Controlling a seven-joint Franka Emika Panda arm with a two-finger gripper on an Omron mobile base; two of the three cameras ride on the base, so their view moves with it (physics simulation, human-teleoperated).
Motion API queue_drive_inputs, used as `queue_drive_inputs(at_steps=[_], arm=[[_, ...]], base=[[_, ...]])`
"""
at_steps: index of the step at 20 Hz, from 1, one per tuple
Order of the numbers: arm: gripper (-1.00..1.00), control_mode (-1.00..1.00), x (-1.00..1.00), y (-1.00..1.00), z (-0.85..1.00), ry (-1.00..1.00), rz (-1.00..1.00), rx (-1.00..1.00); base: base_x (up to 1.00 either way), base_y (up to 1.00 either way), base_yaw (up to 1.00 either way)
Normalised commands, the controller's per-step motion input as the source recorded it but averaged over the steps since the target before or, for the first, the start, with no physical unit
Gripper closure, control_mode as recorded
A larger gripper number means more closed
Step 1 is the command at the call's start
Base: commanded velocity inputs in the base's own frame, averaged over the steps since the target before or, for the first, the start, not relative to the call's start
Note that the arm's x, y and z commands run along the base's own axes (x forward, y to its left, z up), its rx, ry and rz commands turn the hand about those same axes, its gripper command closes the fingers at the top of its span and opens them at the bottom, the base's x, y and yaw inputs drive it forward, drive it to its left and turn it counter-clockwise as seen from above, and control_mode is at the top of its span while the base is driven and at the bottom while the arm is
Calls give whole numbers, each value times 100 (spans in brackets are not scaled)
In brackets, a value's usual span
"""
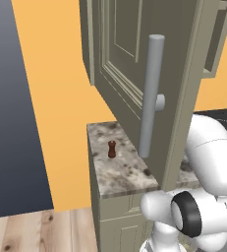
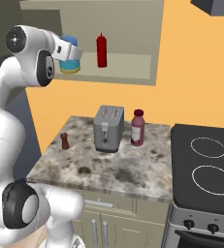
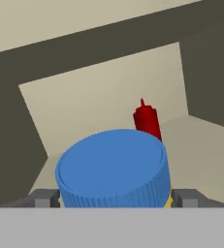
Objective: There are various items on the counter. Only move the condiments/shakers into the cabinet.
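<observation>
The cabinet stands open above the counter, its door swung out with the long bar handle facing the left base camera. On its shelf a red squeeze bottle already stands upright, and just to its left the gripper reaches in around a jar with a blue ribbed lid and a yellow band at its foot. The jaws are spread wide, 1 fingertip on each side of the lid, and from the hand view I cannot tell whether the pads press the jar or have just come free of it. The jar appears to sit on the shelf, near its front edge, so the step in hand looks like setting it down and letting go. To do that well, I would make sure the base rests flat before opening fully, then draw the hand straight back along its own line, out past the shelf edge, without sweeping sideways toward the red bottle or tipping the jar forward off the shelf. Down on the counter stand a toaster and a magenta bottle, which probably should stay. The small reddish-brown shaker stands upright near the counter's left end, well apart from the toaster, and likely comes next: a narrow, light piece that wants a centred grip at its waist.
</observation>
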Motion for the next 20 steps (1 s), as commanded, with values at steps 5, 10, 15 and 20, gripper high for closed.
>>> queue_drive_inputs(at_steps=[5, 10, 15, 20], arm=[[100, -100, 47, 0, -14, 6, 0, -6], [100, -100, 42, 2, -3, 0, 0, -1], [100, -100, 39, 9, -3, 0, 0, 0], [100, -100, 43, 3, -15, 0, 0, 0]], base=[[0, 0, 0], [0, 0, 0], [0, 0, 0], [0, 0, 0]])
